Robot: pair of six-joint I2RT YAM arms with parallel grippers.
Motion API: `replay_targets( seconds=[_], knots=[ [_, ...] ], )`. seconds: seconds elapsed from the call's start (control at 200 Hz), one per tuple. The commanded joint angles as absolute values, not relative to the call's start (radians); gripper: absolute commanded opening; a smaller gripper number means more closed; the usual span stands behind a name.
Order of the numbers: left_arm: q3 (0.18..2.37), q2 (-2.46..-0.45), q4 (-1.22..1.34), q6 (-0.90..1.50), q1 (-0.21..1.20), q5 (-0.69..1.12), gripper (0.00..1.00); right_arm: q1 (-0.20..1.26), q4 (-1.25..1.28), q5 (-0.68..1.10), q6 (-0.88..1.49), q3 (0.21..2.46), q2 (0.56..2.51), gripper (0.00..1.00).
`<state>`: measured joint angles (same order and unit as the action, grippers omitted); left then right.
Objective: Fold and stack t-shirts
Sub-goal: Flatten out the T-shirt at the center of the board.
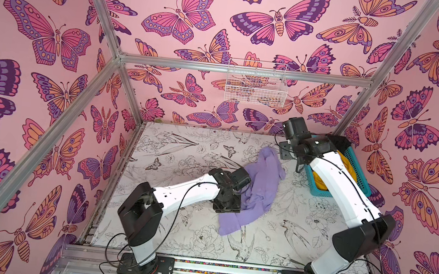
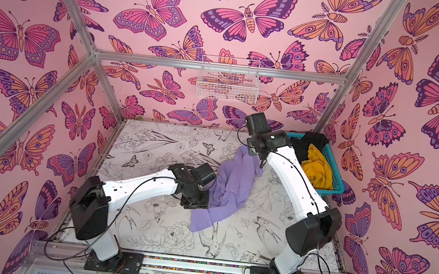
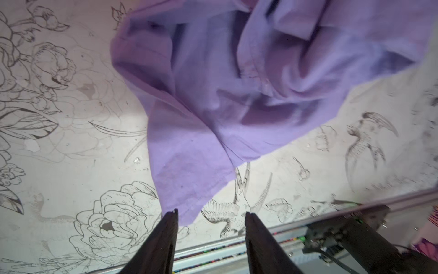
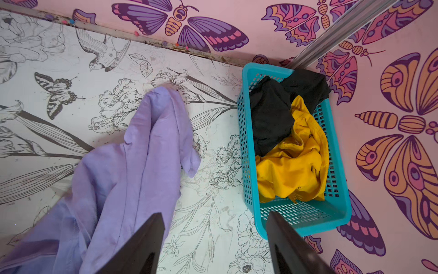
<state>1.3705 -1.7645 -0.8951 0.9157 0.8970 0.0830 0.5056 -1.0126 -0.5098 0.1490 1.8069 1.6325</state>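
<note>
The lavender-purple t-shirt (image 1: 257,188) (image 2: 231,184) lies crumpled in a long diagonal heap in the middle of the table. My left gripper (image 3: 211,213) hangs open just above the shirt's near corner (image 3: 189,185); no cloth is pinched between its jaws. My right gripper (image 4: 215,214) is open and holds nothing. It hovers between the shirt's far end (image 4: 132,166) and the basket. The mustard-yellow t-shirt (image 2: 317,166) (image 4: 291,170) and the black t-shirt (image 2: 308,143) (image 4: 272,118) lie bunched in the teal basket (image 2: 336,172) (image 4: 301,220).
The teal basket stands in the far right corner against the butterfly walls. A white wire basket (image 1: 256,82) hangs on the back wall. The arm bases sit on a metal rail (image 1: 225,269) along the front edge. Aluminium frame posts (image 1: 359,103) mark the corners.
</note>
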Motion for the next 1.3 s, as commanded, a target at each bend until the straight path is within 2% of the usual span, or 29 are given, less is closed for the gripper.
replay_targets(
  seconds=[0.0, 0.165, 0.466, 0.806, 0.982, 1.292],
  knots=[
    [1.444, -1.845, -0.978, 0.871, 0.898, -0.06, 0.51, 0.507, -0.976, -0.477, 0.143, 1.787, 1.53, 0.74],
    [1.587, -1.953, -1.062, 0.835, 0.893, -0.178, 0.52, 0.506, -0.959, -0.466, 0.119, 1.745, 1.464, 0.74],
    [1.749, -2.08, -1.195, 0.808, 0.884, -0.192, 0.48, 0.506, -0.955, -0.473, 0.097, 1.708, 1.437, 0.74],
    [1.673, -2.016, -1.24, 0.87, 0.897, -0.14, 0.47, 0.505, -0.94, -0.433, 0.113, 1.675, 1.443, 0.74],
    [1.622, -1.984, -1.106, 0.843, 0.894, -0.081, 0.47, 0.505, -0.93, -0.418, 0.11, 1.66, 1.431, 0.74],
    [1.681, -1.987, -1.071, 0.811, 0.889, -0.077, 0.48, 0.505, -0.931, -0.388, 0.1, 1.654, 1.45, 0.74]
  ],
)
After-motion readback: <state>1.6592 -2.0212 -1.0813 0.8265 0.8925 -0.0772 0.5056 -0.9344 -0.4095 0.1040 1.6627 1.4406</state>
